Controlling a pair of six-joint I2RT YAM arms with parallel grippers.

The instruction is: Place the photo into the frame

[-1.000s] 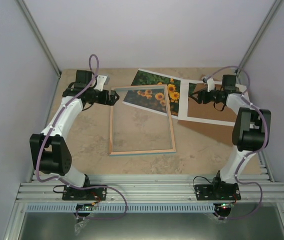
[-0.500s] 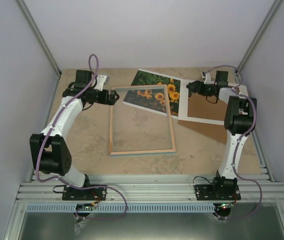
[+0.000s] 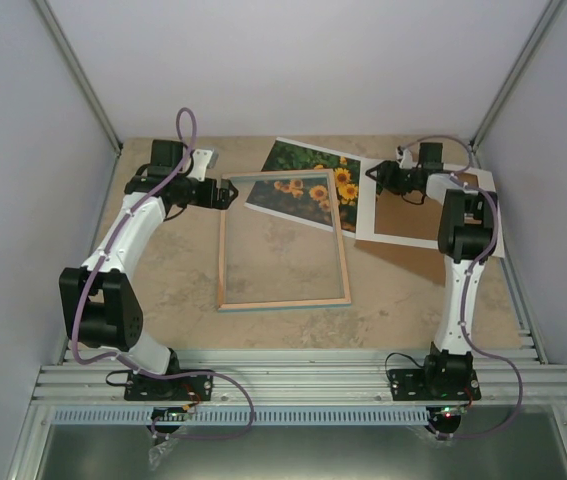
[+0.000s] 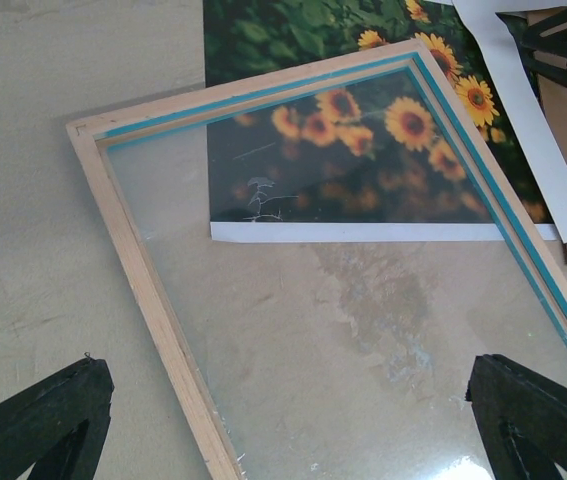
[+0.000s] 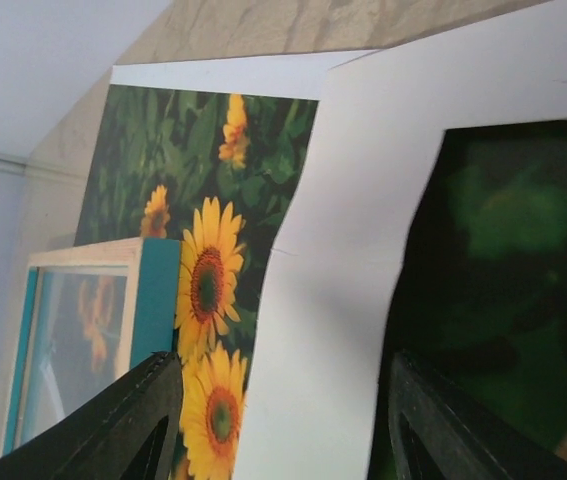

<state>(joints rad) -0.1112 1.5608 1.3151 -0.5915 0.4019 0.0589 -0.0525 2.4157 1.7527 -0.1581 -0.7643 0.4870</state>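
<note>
The frame [image 3: 283, 303] lies flat mid-table, wood back up, with its clear pane in it. The photo [image 3: 303, 165] of orange-yellow flowers lies at the back, its lower part under the frame's far right corner. My left gripper [image 3: 227, 195] is open and empty over the frame's far left corner. In the left wrist view its fingers [image 4: 33, 430] straddle the frame's wood rail [image 4: 143, 290] and pane from above. My right gripper [image 3: 371, 176] is open and empty. In the right wrist view it [image 5: 283, 430] straddles the left strip of the white mat [image 5: 363, 200], next to the photo [image 5: 173, 150].
The white cut-out mat [image 3: 367, 205] lies at the back right on the brown backing board [image 3: 413, 262], overlapping the photo's right edge. Side walls stand close on both sides. A metal rail runs along the near edge.
My right arm has swung left, from over the mat's opening to its left strip beside the photo. The left arm, frame and photo have not moved.
</note>
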